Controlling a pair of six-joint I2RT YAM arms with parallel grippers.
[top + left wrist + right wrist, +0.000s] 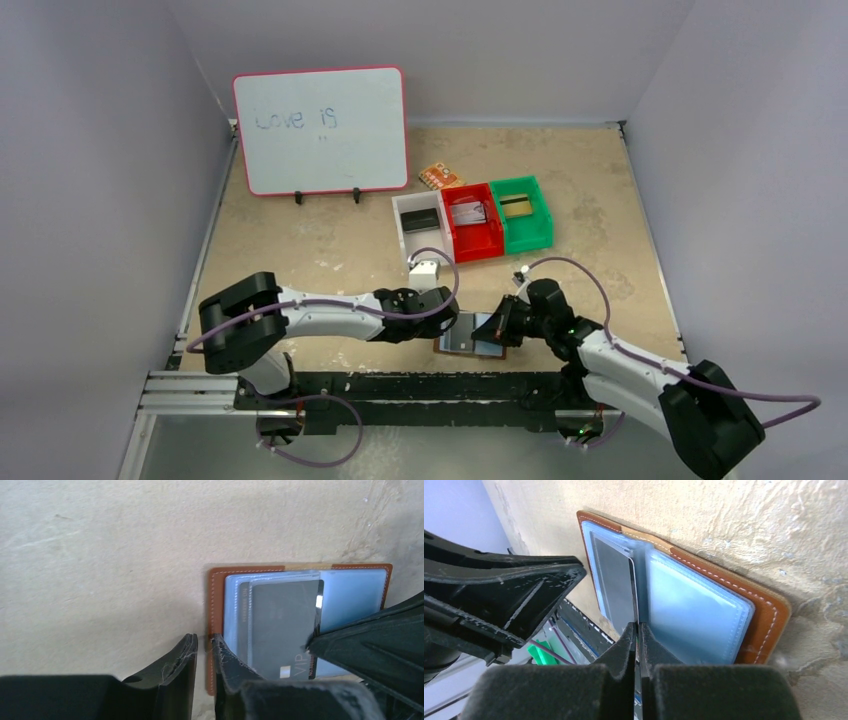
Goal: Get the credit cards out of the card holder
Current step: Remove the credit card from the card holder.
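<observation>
The left arm point(330, 312) runs from its base at the lower left of the top view, low and almost level, toward bottom centre, its elbow humped at the left. The left gripper point(203, 640) points right; its fingers point(180, 665) stand slightly apart, with a narrow gap between the tips. The right arm point(630, 365) rises from the lower right corner and slants up and left. The right gripper point(637, 627) points left, tip to tip with the left one. Its fingers point(621, 645) are pressed together, and the edge of a dark card point(616, 585) runs in between their tips.
</observation>
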